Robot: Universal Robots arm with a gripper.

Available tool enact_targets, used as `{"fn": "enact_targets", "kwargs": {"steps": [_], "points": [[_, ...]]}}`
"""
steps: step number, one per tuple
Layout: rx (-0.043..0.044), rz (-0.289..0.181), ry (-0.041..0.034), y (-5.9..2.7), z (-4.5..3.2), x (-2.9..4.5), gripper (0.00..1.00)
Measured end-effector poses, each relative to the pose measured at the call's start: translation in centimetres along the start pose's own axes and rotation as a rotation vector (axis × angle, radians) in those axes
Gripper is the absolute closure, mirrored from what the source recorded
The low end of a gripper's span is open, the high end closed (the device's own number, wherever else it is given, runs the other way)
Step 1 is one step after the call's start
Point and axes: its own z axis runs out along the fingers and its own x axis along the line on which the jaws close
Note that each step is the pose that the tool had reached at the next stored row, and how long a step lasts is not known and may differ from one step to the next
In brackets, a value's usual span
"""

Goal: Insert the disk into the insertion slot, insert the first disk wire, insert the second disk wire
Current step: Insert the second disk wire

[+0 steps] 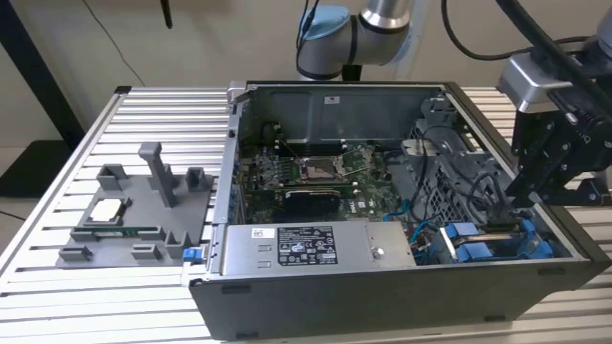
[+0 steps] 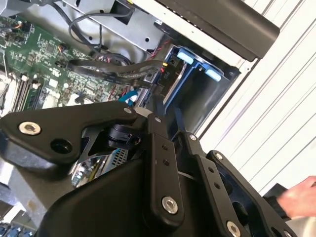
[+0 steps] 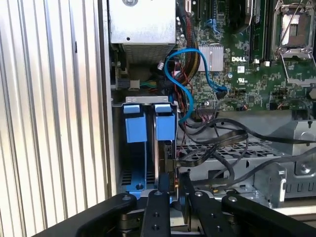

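The disk (image 1: 501,231) stands on edge inside the insertion slot (image 1: 475,249), the blue-railed bay at the case's front corner on the exterior view's right. Its blue carrier (image 3: 165,129) shows in the first wrist view. My gripper (image 1: 522,203) hangs right over that bay. Its black fingers (image 3: 162,197) are close together with a small empty gap between them. A flat cable (image 2: 114,69) runs back toward the motherboard. In the second wrist view my gripper (image 2: 173,132) points into the slot (image 2: 202,94).
The open computer case (image 1: 383,287) lies on a slatted table (image 1: 105,301). A grey power-supply box (image 1: 311,247) sits beside the bay, with loose blue and black cables (image 3: 190,79) and a perforated metal cage (image 3: 237,163) nearby. A grey fixture (image 1: 134,208) is at the exterior view's left. A hand (image 2: 301,197) is near the arm.
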Motion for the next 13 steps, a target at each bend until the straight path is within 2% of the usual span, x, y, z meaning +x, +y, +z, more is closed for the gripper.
{"fn": "enact_targets", "kwargs": {"steps": [3, 6, 13], "points": [[-0.0078, 0.000, 0.0056, -0.06, -0.45, -0.05, 0.76], [-0.0100, 0.001, 0.0060, -0.12, -1.37, -0.15, 0.76], [-0.0101, 0.001, 0.0058, -0.14, -1.51, -0.17, 0.76]]}}
